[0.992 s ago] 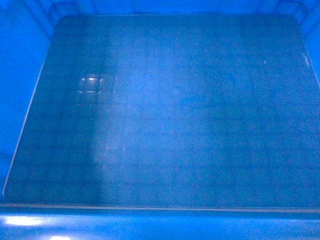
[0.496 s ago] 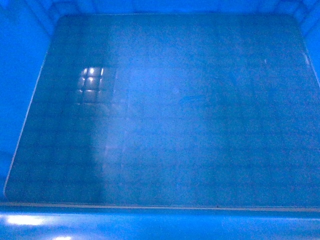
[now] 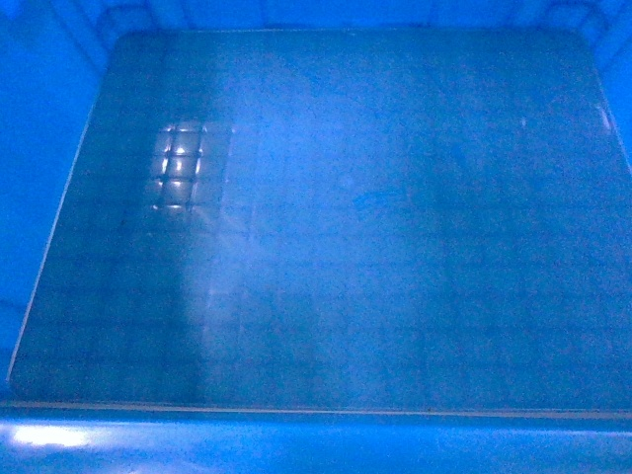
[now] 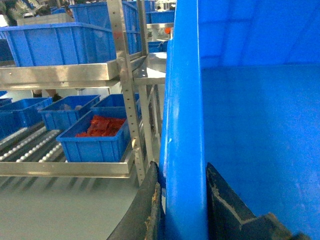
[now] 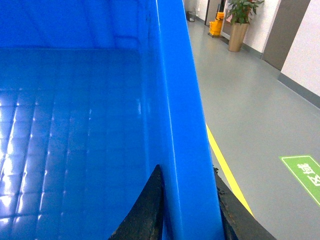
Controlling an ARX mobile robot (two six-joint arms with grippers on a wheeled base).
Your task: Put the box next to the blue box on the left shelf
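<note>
The box [image 3: 336,227] fills the head view, showing only its gridded floor and inner walls. My left gripper [image 4: 184,200] is shut on the box's left rim [image 4: 184,100], one black finger outside and one inside. My right gripper [image 5: 189,210] is shut on the right rim [image 5: 175,100] in the same way. In the left wrist view the left shelf [image 4: 27,145], with its roller rails, lies to the left of the box and a little lower. At the shelf's near end sits a blue box [image 4: 95,145] holding red parts.
More blue boxes [image 4: 65,112] stand further back on the rollers, and others fill the tier above [image 4: 60,42]. A perforated steel post [image 4: 127,90] stands between shelf and box. To the right, grey floor carries a yellow line [image 5: 227,170] and a green marking [image 5: 305,175]; a potted plant [image 5: 240,25] stands beyond.
The bright reflection on the box floor has grown and sharpened at the upper left. The box otherwise fills the head view as before.
</note>
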